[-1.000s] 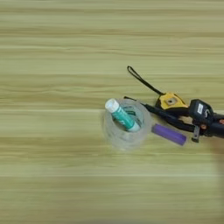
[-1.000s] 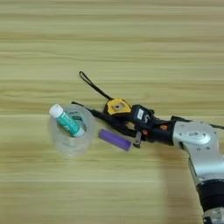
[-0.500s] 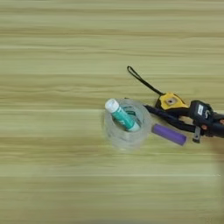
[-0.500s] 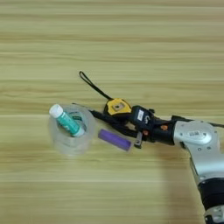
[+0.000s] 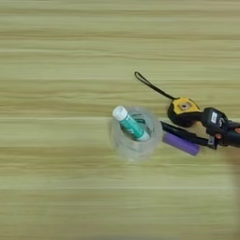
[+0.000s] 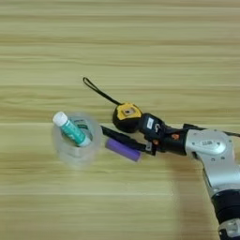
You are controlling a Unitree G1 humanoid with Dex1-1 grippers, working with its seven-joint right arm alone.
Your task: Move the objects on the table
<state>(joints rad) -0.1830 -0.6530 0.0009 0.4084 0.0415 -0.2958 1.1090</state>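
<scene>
Black pincer [image 6: 146, 136] is touching the tape measure [image 6: 126, 116] and marker [image 6: 123, 137]; grip unreadable. Steady pushing is advisable.

Soft greyish shadow [image 6: 185, 174], low right, edges perhaps too faint to trace.

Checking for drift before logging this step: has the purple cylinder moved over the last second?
No. The purple cylinder lies just right of the clear tape roll and below the slim black marker, as it did a second ago.
</scene>
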